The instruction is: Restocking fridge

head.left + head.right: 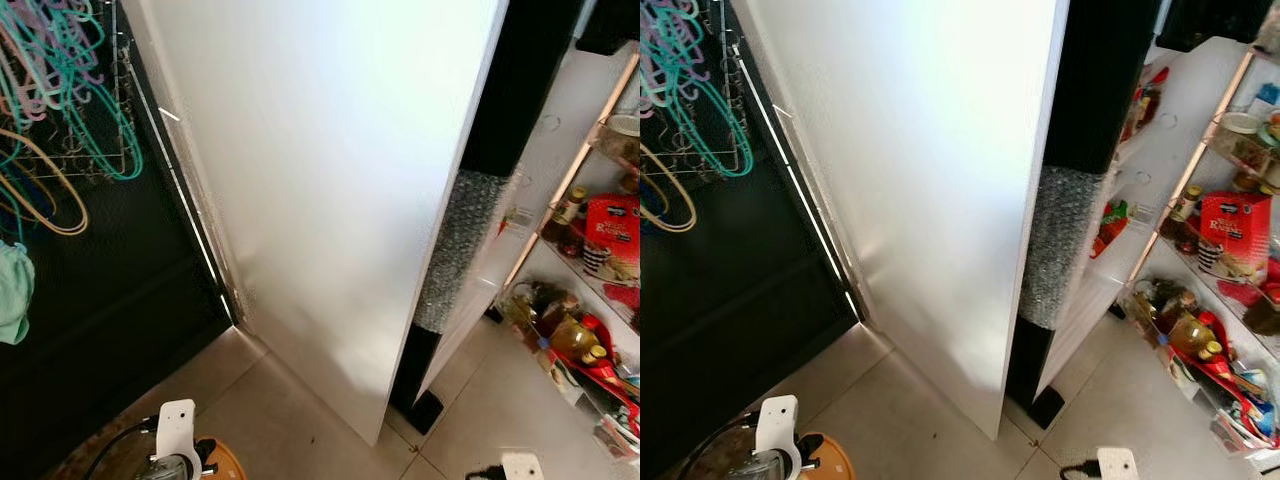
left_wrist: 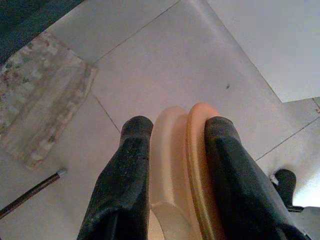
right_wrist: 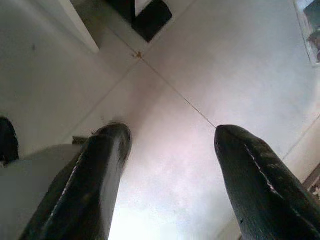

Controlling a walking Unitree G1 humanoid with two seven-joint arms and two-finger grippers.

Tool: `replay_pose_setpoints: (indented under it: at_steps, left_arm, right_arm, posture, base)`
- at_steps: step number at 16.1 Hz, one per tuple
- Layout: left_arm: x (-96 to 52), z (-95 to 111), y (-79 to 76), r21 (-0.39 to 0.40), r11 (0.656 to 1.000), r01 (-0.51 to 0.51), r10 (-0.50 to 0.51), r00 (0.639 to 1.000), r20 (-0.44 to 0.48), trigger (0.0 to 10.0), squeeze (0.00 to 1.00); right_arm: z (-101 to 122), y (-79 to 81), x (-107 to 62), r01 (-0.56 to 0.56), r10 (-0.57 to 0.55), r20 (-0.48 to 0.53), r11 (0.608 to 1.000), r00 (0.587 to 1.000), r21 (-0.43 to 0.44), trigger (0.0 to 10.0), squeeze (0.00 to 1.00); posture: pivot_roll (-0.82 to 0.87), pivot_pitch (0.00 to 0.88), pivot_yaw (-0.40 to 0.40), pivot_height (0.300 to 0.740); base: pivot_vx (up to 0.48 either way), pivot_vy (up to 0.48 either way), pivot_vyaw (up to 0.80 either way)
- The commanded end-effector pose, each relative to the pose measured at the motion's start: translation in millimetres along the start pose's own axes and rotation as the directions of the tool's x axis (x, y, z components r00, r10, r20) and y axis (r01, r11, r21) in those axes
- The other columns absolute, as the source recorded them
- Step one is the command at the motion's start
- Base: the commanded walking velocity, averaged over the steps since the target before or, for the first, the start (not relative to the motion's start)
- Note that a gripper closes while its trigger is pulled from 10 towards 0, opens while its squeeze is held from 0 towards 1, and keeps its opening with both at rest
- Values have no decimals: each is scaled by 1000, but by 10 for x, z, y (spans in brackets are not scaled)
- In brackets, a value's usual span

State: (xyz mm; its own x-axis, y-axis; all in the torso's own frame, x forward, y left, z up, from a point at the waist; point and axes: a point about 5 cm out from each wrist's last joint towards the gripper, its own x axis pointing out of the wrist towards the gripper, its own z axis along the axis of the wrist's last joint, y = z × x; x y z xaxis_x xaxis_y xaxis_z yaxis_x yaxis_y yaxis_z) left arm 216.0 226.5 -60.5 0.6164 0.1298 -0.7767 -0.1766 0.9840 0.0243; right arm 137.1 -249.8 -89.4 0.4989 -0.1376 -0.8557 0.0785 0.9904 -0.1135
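A tall white panel rises ahead, and behind it is the fridge with a black edge partly wrapped in bubble wrap (image 1: 455,250). To its right the open door shelves (image 1: 1200,270) hold bottles, jars and a red packet (image 1: 610,235). My left gripper (image 2: 175,125) hangs low over the floor tiles, shut on an orange and cream round dish (image 2: 187,165); the dish's orange rim (image 1: 225,462) peeks in at the bottom left of the eye views. My right gripper (image 3: 172,132) is open above bare tiles, with nothing between its fingers.
A wire rack with several teal and yellow hangers (image 1: 60,100) hangs on the dark wall at the left. A patterned mat (image 2: 40,95) and a thin stick (image 2: 30,192) lie on the floor. A black foot (image 1: 425,410) stands under the fridge edge.
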Motion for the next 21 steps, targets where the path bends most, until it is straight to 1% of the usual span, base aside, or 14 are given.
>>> replay_pose_setpoints:
  at_steps: [1,3,6,9,14,18,21]
  left_arm:
    - [-6,-15,41,12,1000,-1,1,1000,-4,10000,0]
    - [-3,8,38,12,1000,-1,1,1000,1,10000,0]
    - [-1,23,35,9,1000,-5,5,1000,4,10000,0]
    - [1,26,30,6,1000,-7,7,1000,4,10000,0]
    - [2,34,31,1,1000,-8,8,1000,5,10000,0]
    - [2,38,34,1,1000,-9,9,1000,6,10000,0]
    - [2,36,35,-8,1000,-11,11,1000,5,10000,0]
  right_arm:
    - [-31,-59,-14,7,-7,-12,1000,1000,-21,10000,0]
    - [-11,-82,-14,7,-7,-10,999,1000,-37,10000,0]
    - [79,-62,8,24,-24,16,999,1000,44,10000,0]
    - [136,-40,21,17,-18,24,999,1000,32,10000,0]
    - [153,20,34,1,-2,16,1000,1000,26,10000,0]
    - [170,-27,31,7,-8,15,1000,1000,26,10000,0]
    - [175,-52,28,8,-8,16,1000,1000,16,10000,0]
  posture:
    - [-36,0,39,740]
    - [-33,0,36,740]
    - [-37,0,34,740]
    - [-35,3,32,740]
    - [-32,15,32,740]
    - [-33,19,31,740]
    - [-37,19,32,740]
  base:
    - [0,-270,0]
    - [0,-287,0]
    - [0,-289,0]
    - [0,-314,0]
    - [0,-323,0]
    - [0,-327,0]
    - [0,0,0]
